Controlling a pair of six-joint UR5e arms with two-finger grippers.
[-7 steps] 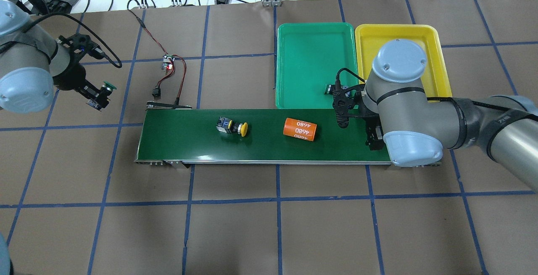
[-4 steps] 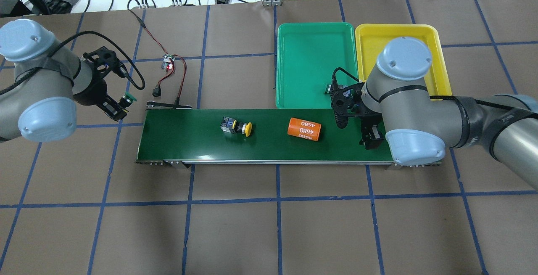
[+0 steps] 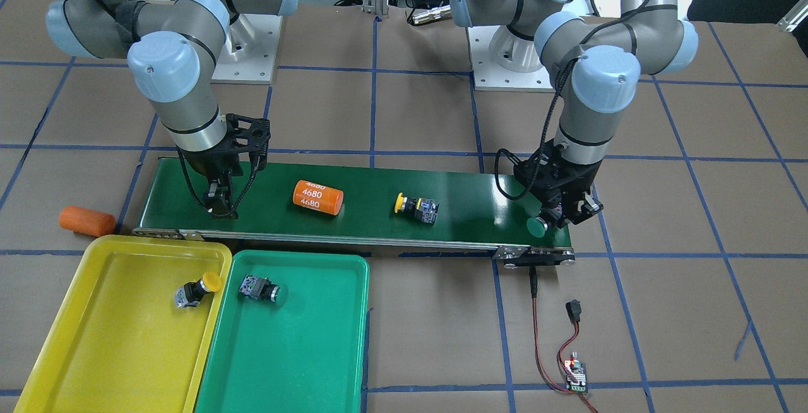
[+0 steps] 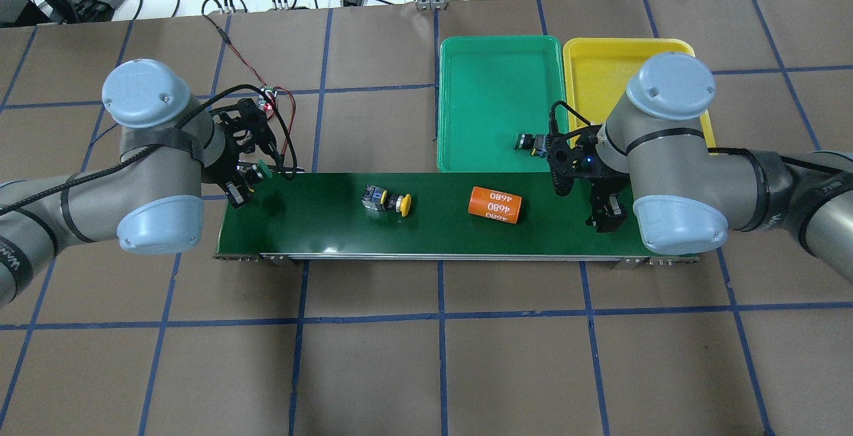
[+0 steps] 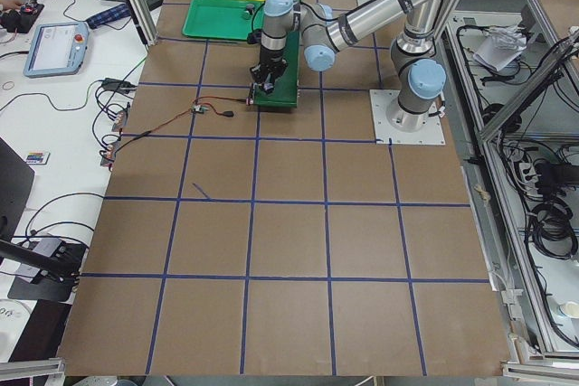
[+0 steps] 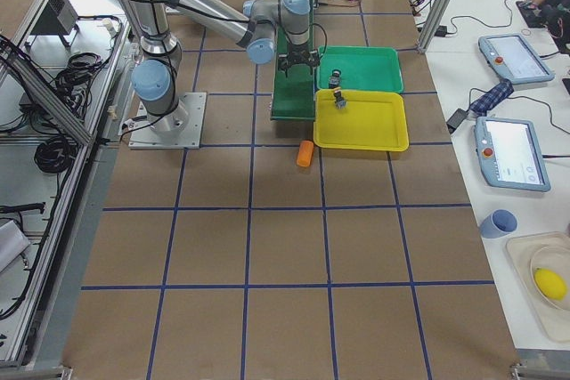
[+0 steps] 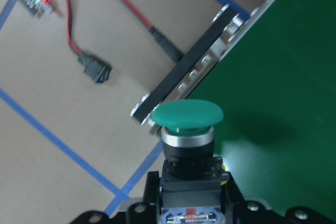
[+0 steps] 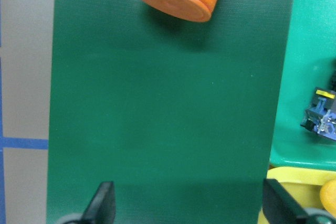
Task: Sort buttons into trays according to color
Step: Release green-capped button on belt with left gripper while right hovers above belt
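Note:
My left gripper [image 4: 248, 181] is shut on a green button [image 7: 187, 115] and holds it just above the left end of the belt; it also shows in the front view [image 3: 537, 227]. A yellow button [image 4: 386, 201] lies on its side mid-belt. My right gripper [image 4: 605, 213] is open and empty over the belt's right end, fingers [image 8: 105, 203] apart. The green tray [image 3: 290, 350] holds one green button [image 3: 262, 289]. The yellow tray [image 3: 113, 337] holds one yellow button [image 3: 197, 289].
The dark-green conveyor belt [image 4: 320, 223] carries an orange "4680" cylinder [image 4: 494, 205] between the yellow button and my right gripper. Another orange cylinder [image 3: 87, 220] lies on the table beside the yellow tray. A small circuit board with wires [image 3: 576, 372] lies beyond the belt's left end.
My left arm has swung right, carrying the green button from off the belt to over its left end. The yellow button and orange cylinder have shifted right along the belt.

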